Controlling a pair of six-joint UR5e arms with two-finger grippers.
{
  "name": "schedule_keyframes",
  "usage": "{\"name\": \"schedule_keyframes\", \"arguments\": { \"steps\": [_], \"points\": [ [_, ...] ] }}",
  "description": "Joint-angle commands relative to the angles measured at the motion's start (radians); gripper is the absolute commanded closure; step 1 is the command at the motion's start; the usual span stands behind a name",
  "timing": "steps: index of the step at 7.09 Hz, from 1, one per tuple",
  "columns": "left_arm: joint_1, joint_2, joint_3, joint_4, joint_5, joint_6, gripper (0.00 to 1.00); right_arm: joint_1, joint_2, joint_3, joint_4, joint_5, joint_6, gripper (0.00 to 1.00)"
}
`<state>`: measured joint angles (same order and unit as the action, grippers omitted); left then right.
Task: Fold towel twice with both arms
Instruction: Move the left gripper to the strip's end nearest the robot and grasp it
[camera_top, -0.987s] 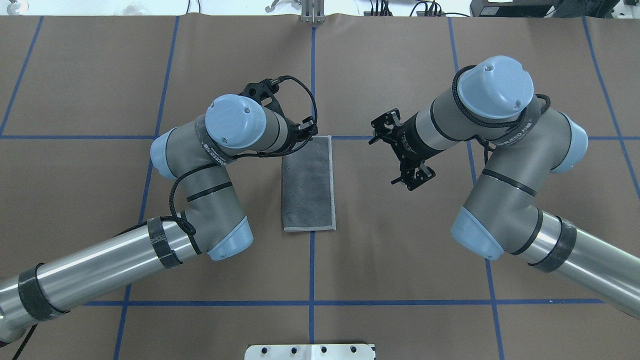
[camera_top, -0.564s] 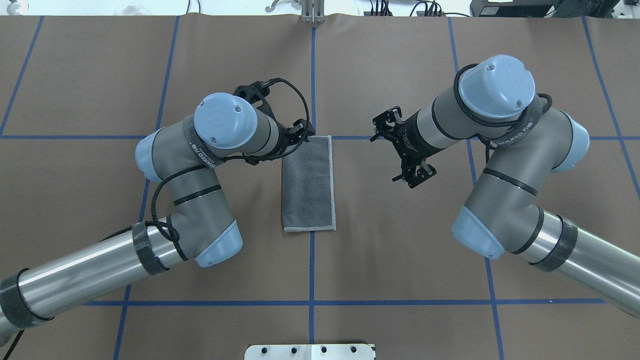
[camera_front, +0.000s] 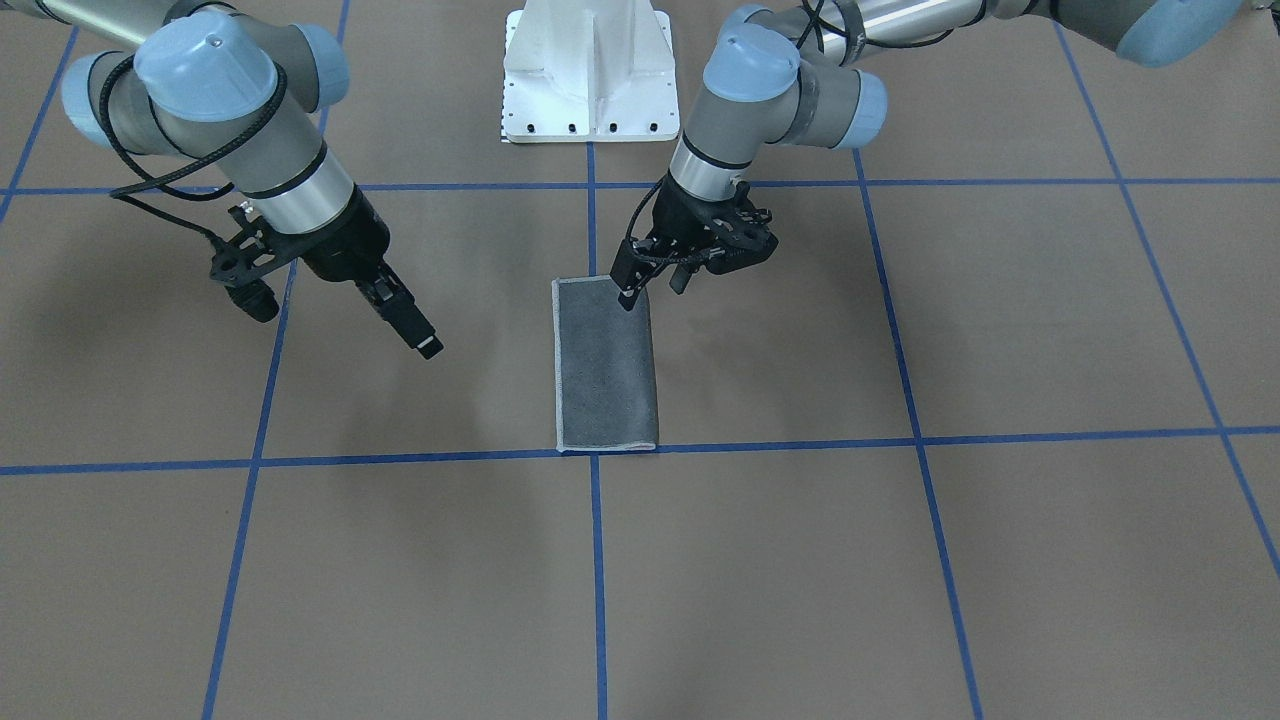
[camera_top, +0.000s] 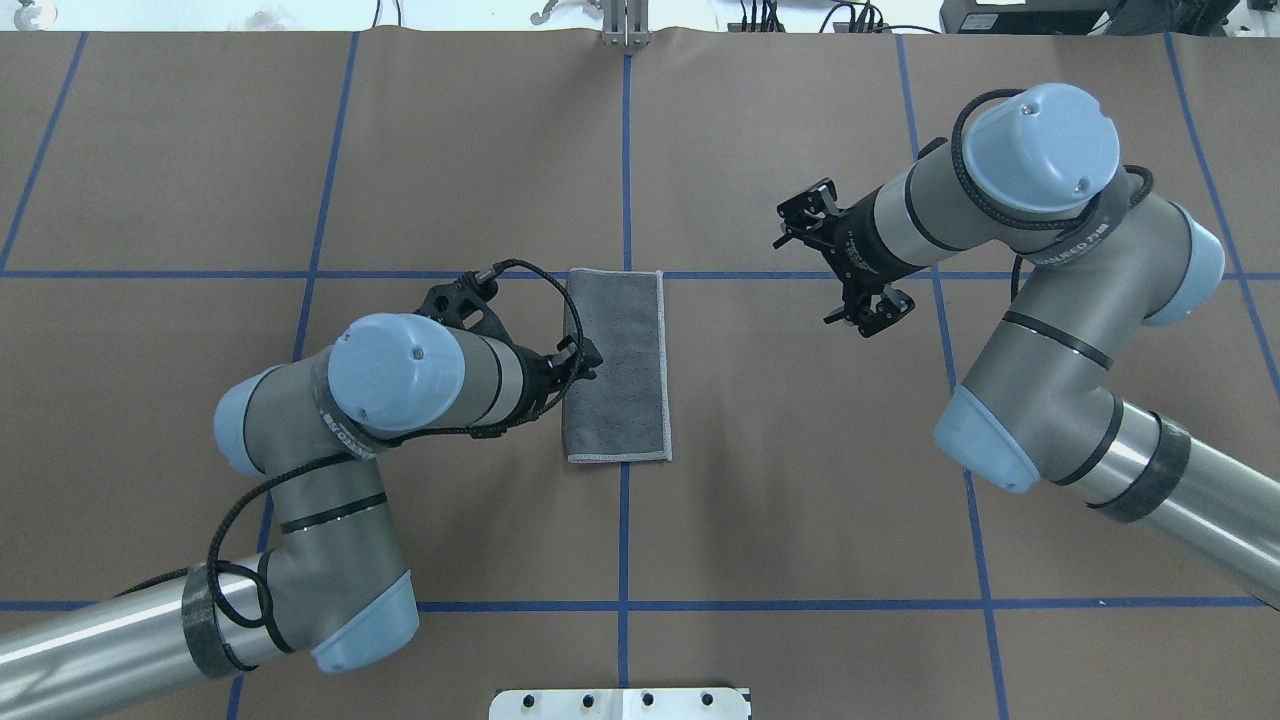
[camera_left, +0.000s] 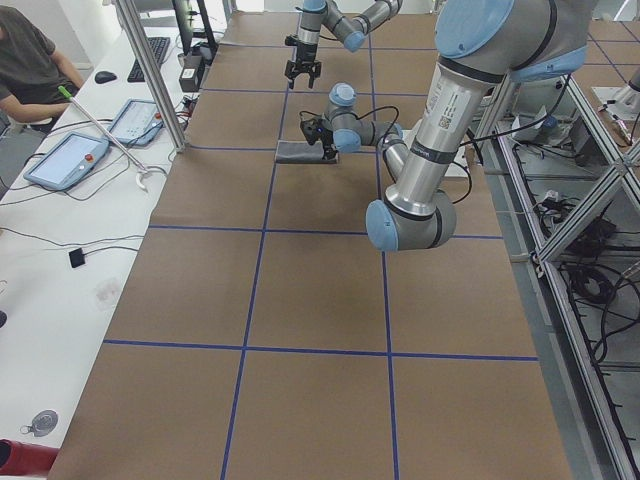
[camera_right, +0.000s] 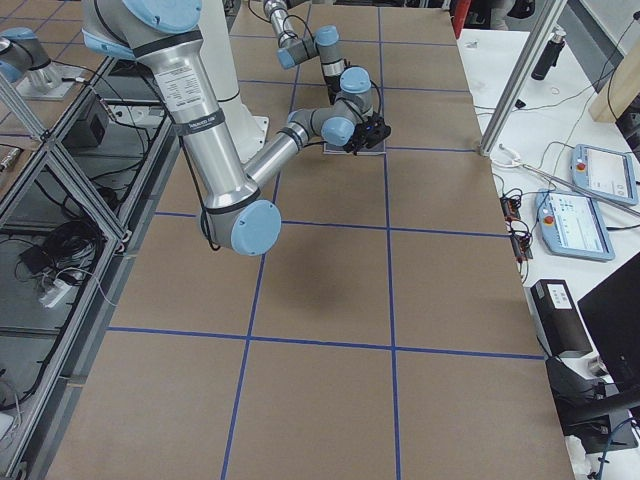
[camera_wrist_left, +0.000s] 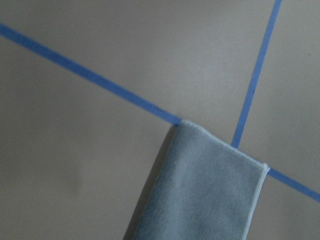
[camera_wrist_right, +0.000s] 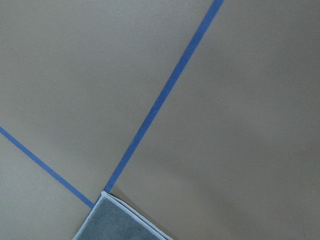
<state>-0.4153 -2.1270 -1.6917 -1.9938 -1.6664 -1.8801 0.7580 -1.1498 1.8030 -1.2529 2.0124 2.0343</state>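
Across the overhead view's centre: brown table (camera_top: 800, 520), open room all round | my left arm (camera_top: 400, 380) lower left, right arm (camera_top: 1040, 250) upper right | towel (camera_top: 625, 370) folded narrow, grey face up, top edge along a blue tape line (camera_top: 150, 273) | left gripper (camera_front: 653, 293) spread at towel's left long edge, contact unclear | right gripper (camera_top: 866, 312) spread, well apart

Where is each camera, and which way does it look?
Front-facing: across the brown table, facing the robot, steeply down on the dark grey terry towel; left arm, right arm, white pedestal base.
Overhead: behind the robot, looking forward and down; both arms.
Exterior left: table's end, looking along it; left arm nearest.
Exterior right: opposite end; right arm nearest.
Left wrist: down on the towel's end; no robot parts.
Right wrist: down on a towel corner; none.
Both wrist views share blue tape lines.
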Motion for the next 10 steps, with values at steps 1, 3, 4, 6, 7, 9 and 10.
{"name": "schedule_keyframes", "arguments": {
  "steps": [1,3,4,6,7,9,10],
  "points": [
    [0.058,0.009,-0.002,0.0,0.037,-0.042,0.28,0.033,-0.062,-0.001,0.003,0.008,-0.12,0.0],
    [0.075,0.006,0.004,0.0,0.037,-0.045,0.33,0.034,-0.067,-0.002,0.001,0.008,-0.12,0.0],
    [0.076,-0.001,0.021,0.0,0.037,-0.045,0.33,0.032,-0.077,-0.004,0.003,0.008,-0.12,0.0],
    [0.078,-0.007,0.032,-0.002,0.037,-0.044,0.35,0.032,-0.088,-0.002,0.003,0.008,-0.12,0.0],
    [0.078,-0.008,0.035,-0.002,0.037,-0.044,0.35,0.032,-0.094,-0.002,0.003,0.008,-0.12,0.0],
    [0.078,-0.017,0.05,-0.002,0.037,-0.042,0.38,0.032,-0.094,-0.002,0.003,0.008,-0.118,0.0],
    [0.079,-0.018,0.05,-0.002,0.037,-0.04,0.39,0.032,-0.096,-0.002,0.003,0.008,-0.118,0.0]
  ]
}}
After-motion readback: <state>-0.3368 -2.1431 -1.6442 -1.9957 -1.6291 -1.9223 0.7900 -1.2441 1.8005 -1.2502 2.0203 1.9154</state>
